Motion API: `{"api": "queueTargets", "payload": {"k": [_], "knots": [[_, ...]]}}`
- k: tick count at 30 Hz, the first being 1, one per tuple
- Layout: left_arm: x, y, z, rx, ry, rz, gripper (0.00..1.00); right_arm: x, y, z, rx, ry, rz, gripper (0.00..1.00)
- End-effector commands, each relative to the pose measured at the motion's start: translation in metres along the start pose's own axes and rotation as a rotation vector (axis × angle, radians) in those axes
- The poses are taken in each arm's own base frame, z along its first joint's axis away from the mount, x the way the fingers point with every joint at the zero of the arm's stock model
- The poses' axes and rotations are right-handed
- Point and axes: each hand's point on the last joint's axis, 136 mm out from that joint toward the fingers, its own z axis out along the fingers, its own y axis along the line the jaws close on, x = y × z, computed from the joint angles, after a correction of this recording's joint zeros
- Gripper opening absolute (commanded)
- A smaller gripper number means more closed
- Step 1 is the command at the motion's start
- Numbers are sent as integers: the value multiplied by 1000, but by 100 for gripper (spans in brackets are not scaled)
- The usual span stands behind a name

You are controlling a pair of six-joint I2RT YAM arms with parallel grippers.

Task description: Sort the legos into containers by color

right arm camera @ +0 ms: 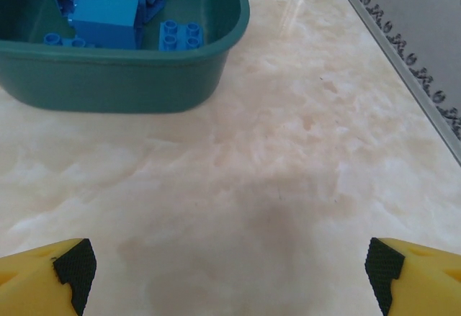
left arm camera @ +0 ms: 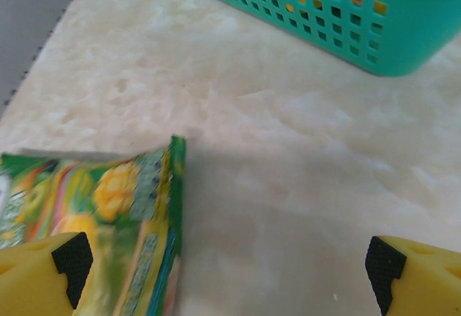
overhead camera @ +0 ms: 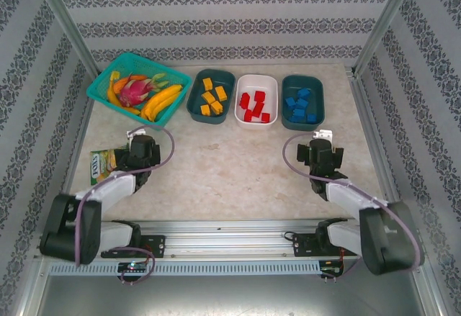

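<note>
Three tubs stand in a row at the back. The left dark teal tub [overhead camera: 197, 104] holds several yellow-orange legos [overhead camera: 212, 97]. The white tub [overhead camera: 272, 88] holds several red legos [overhead camera: 254, 106]. The right dark teal tub [overhead camera: 318, 88] [right arm camera: 122, 78] holds several blue legos [overhead camera: 302, 105] [right arm camera: 108, 14]. My left gripper [overhead camera: 138, 140] [left arm camera: 227, 269] hovers open over bare table, left of the tubs. My right gripper [overhead camera: 321, 142] [right arm camera: 230, 273] hangs open and empty in front of the blue tub.
A bright teal latticed basket [overhead camera: 103, 86] [left arm camera: 346, 14] of fruit sits at the back left. A green snack packet [overhead camera: 102, 163] [left arm camera: 101, 208] lies by the left gripper's left finger. Patterned walls close in both sides and the back.
</note>
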Motion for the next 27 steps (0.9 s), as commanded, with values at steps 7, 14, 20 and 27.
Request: {"api": "queueTargets", "payload": {"k": [7, 14, 20, 27], "knots": [[-70, -30, 43, 171, -169, -48, 100, -67, 19, 34, -127, -260, 70, 98], [-56, -29, 27, 213, -313, -82, 100, -59, 16, 36, -118, -264, 81, 98], [-56, -30, 29, 213, -314, -81, 100, -61, 17, 36, -118, -275, 84, 98], [-57, -29, 28, 212, -321, -80, 100, -61, 20, 36, -137, -273, 74, 98]]}}
